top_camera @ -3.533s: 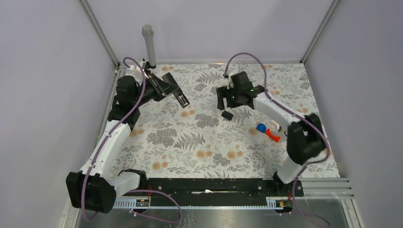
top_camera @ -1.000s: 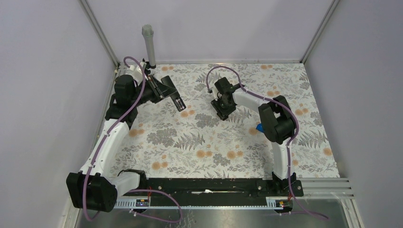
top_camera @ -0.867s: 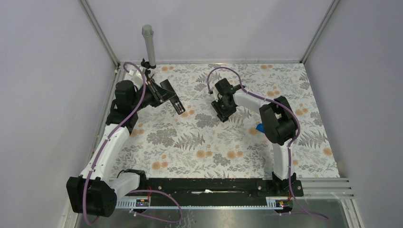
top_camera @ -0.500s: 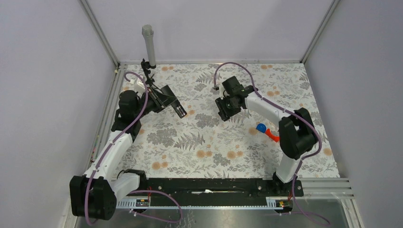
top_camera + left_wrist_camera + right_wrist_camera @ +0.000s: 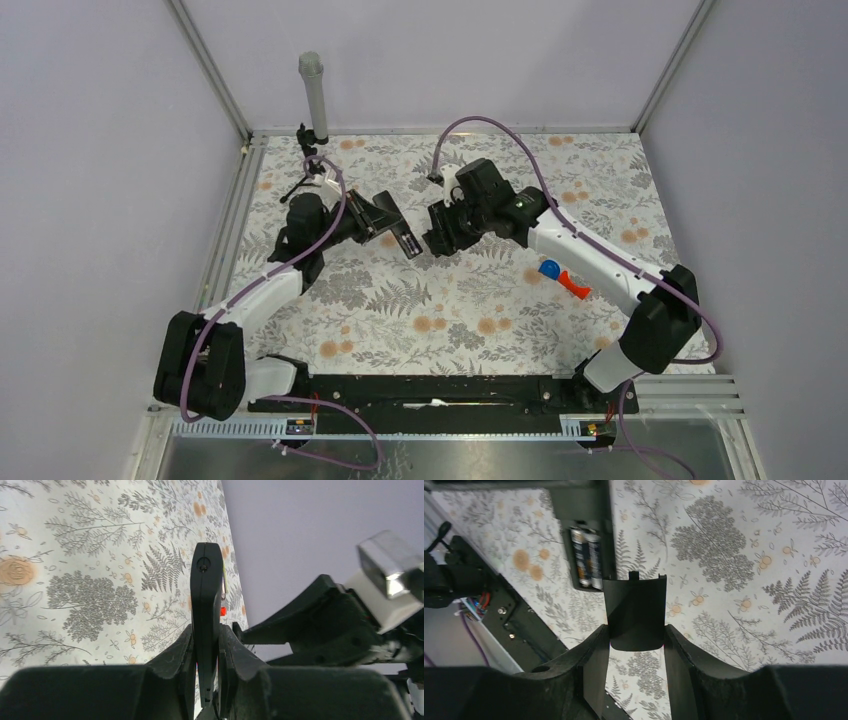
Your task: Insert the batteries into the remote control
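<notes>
My left gripper (image 5: 382, 220) is shut on the remote control (image 5: 404, 240), a slim black bar held above the mat at mid-table. In the left wrist view the remote (image 5: 206, 590) stands edge-on between my fingers (image 5: 182, 655). My right gripper (image 5: 440, 238) is shut on a short black battery cover (image 5: 635, 611), its tab end pointing at the remote's open compartment (image 5: 583, 540). Two batteries (image 5: 586, 557), dark with pale ends, lie side by side in that compartment. The cover's tab sits just short of the compartment's edge.
Red-and-blue toy pieces (image 5: 560, 277) lie on the floral mat to the right. A small black tripod (image 5: 305, 165) and a grey post (image 5: 314, 95) stand at the back left. The black base rail (image 5: 430, 390) runs along the near edge.
Both grippers have moved toward mid-table and met. The left one brought the remote right and nearer. The right one carried the cover left, up to the remote's end.
</notes>
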Robot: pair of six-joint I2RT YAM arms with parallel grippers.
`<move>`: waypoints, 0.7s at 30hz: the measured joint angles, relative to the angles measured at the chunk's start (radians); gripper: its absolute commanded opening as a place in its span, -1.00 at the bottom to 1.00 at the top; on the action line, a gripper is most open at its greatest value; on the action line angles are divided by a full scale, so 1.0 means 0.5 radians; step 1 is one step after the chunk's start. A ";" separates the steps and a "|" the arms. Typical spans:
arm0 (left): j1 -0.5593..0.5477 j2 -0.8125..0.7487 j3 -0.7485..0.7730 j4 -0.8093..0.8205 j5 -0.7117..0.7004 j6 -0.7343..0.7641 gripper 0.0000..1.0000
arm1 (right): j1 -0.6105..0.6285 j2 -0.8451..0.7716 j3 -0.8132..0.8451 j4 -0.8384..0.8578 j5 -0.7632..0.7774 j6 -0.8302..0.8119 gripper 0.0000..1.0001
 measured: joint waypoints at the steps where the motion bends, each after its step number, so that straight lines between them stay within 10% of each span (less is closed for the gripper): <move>1: -0.026 0.017 0.000 0.019 -0.002 -0.013 -1.00 | 0.017 -0.009 0.014 0.002 -0.004 0.017 -0.11; 21: -0.134 0.053 0.001 0.178 -0.089 -0.082 -1.00 | 0.237 0.124 0.349 -0.153 0.204 0.143 -0.11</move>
